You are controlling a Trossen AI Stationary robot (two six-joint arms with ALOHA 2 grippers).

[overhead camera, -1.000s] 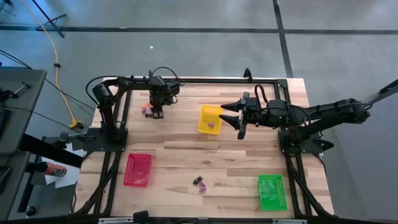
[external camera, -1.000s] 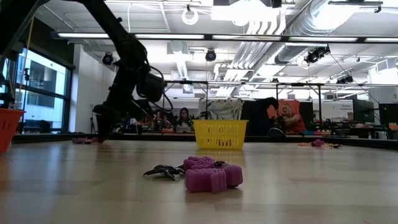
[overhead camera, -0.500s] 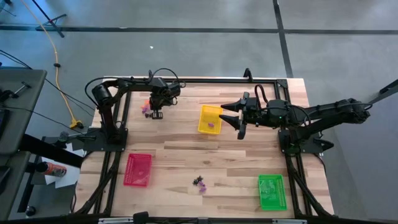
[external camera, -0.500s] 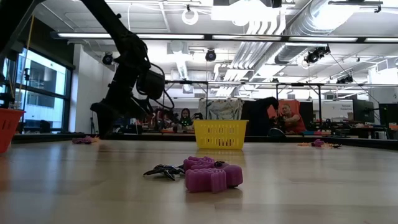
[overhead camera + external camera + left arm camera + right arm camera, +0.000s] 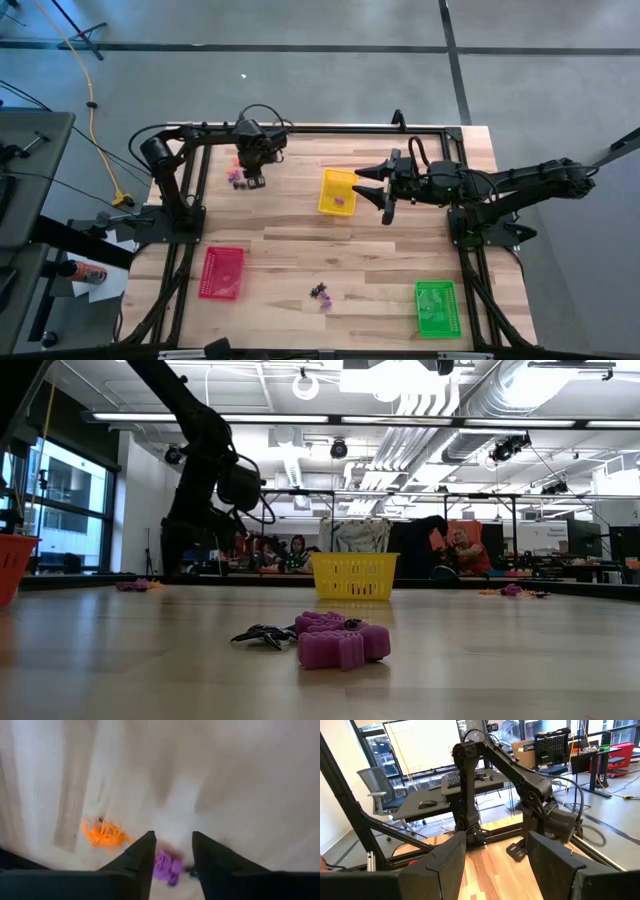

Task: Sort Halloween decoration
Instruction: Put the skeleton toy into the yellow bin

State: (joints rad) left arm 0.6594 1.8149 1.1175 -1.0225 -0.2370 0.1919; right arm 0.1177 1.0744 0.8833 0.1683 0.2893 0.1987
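The Halloween decoration lies in small heaps. One heap [image 5: 235,176] is at the table's far left, and a purple trinket [image 5: 340,640] and a black one [image 5: 262,633] lie near the front middle. My left gripper [image 5: 256,182] points down over the far-left heap, fingers apart. In its wrist view a purple trinket [image 5: 167,867] shows in the gap, back from the tips, and an orange one [image 5: 105,834] lies beside it. My right gripper [image 5: 372,195] hangs level and open, right of the yellow tray [image 5: 330,178], with nothing between its fingers [image 5: 452,855].
The yellow tray holds a purple trinket [image 5: 341,200]. A red tray [image 5: 222,272] stands at the near left and a green tray [image 5: 436,307] at the near right. Black frame rails [image 5: 330,128] run along the table's far edge and sides.
My left gripper has rolled at the wrist while staying over the far-left heap; in the low view it now hangs more nearly upright. The trinkets and trays have not moved.
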